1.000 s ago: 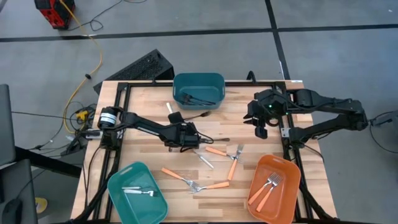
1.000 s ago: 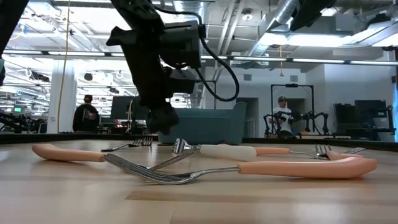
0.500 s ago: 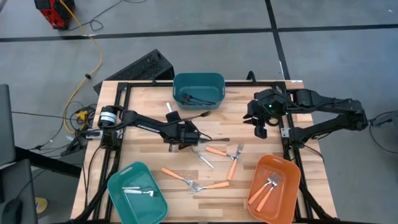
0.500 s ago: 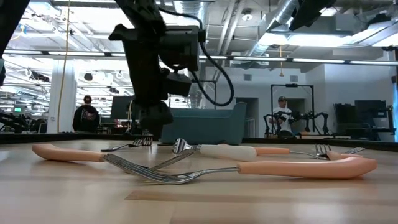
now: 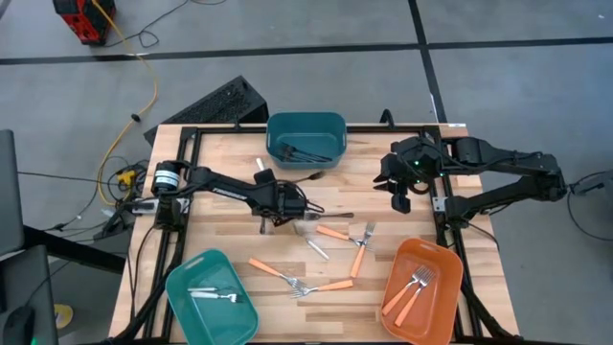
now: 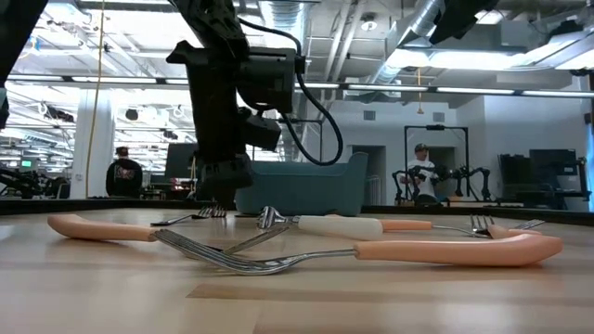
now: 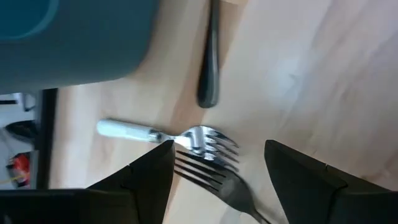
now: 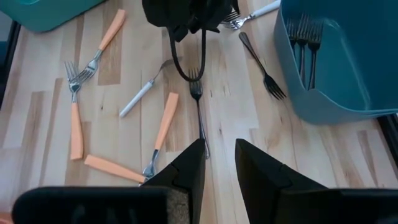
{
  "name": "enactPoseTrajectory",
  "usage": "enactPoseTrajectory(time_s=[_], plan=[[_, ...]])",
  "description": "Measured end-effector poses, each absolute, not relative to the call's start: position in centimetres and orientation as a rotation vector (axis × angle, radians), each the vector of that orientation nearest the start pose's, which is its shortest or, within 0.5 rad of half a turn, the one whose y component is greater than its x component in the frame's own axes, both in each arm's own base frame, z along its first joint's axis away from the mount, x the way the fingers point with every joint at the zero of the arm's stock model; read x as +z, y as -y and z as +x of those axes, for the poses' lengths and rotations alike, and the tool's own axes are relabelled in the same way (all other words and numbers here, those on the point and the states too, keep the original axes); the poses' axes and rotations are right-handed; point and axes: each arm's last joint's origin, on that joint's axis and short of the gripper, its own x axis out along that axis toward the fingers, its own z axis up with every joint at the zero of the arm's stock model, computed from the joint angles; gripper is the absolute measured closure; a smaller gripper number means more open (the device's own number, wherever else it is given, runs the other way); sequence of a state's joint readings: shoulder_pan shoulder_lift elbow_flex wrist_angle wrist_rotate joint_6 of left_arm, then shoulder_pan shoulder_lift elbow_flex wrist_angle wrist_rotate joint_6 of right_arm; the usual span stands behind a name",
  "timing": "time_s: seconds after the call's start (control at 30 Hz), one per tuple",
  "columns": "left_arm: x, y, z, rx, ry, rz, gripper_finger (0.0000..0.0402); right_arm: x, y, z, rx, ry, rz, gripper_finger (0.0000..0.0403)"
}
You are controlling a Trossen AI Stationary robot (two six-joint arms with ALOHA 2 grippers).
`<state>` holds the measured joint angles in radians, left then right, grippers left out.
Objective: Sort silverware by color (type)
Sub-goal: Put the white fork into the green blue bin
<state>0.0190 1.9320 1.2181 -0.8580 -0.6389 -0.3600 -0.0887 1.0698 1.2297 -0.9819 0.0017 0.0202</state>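
I am reaching my left gripper [image 7: 217,163] low over the table, fingers spread apart around a dark fork [image 7: 211,177], holding nothing; my right gripper [image 5: 400,196] is waiting, fingers parted.

Worktop [image 5: 230,240]: pale wood, plank-striped, framed by black rails.
Teal bin [image 5: 306,137], top centre, holds dark forks [image 5: 305,152]; second teal bin [image 5: 212,295], lower left, holds silver-and-white pieces.
Orange bin [image 5: 421,277], lower right, holds orange-handled forks [image 5: 410,287], silver heads.
Loose on wood: orange-handled forks [image 5: 359,247]; two white-handled forks [image 7: 140,132]; three dark forks [image 8: 198,109].
Both arms black.
Floor grey; yellow cable [image 5: 144,72], upper left.
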Motion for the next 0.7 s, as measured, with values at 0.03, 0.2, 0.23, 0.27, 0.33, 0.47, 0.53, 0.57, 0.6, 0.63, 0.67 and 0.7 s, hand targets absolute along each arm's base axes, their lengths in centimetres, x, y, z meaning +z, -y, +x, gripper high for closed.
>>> enactPoseTrajectory(time_s=[0.03,0.2,0.23,0.27,0.33,0.47,0.53,0.57,0.6,0.63,0.67,0.7], plan=[[14.3,-2.5,33.7,0.765,-1.385,0.199,0.0169,36.2,1.7,19.1,-0.096,-0.821,0.060,0.0290],[13.4,-3.5,32.9,0.765,-1.429,0.185,0.0198,36.2,1.7,19.1,-0.106,-0.819,0.085,0.0290],[13.2,-3.7,32.8,0.767,-1.432,0.178,0.0205,36.2,1.7,19.1,-0.107,-0.819,0.086,0.0290],[13.1,-3.8,32.7,0.771,-1.432,0.174,0.0211,36.2,1.7,19.1,-0.107,-0.819,0.086,0.0290],[13.0,-4.0,32.6,0.776,-1.433,0.170,0.0226,36.3,1.7,19.1,-0.107,-0.818,0.086,0.0290],[12.8,-4.2,32.7,0.755,-1.427,0.168,0.0264,36.3,1.7,19.1,-0.107,-0.817,0.086,0.0290],[12.8,-4.1,32.8,0.736,-1.420,0.149,0.0294,36.3,1.7,19.1,-0.107,-0.817,0.086,0.0290],[12.8,-4.1,32.9,0.728,-1.420,0.139,0.0310,36.3,1.7,19.1,-0.107,-0.817,0.086,0.0290],[12.7,-4.1,32.9,0.723,-1.418,0.132,0.0328,36.3,1.7,19.1,-0.107,-0.817,0.086,0.0290],[12.7,-4.1,32.9,0.721,-1.414,0.128,0.0347,36.3,1.7,19.1,-0.107,-0.817,0.086,0.0290],[12.7,-4.1,33.0,0.722,-1.408,0.128,0.0366,36.3,1.7,19.1,-0.107,-0.817,0.086,0.0290],[12.7,-4.2,33.1,0.730,-1.398,0.135,0.0382,36.3,1.7,19.1,-0.107,-0.817,0.086,0.0290]])
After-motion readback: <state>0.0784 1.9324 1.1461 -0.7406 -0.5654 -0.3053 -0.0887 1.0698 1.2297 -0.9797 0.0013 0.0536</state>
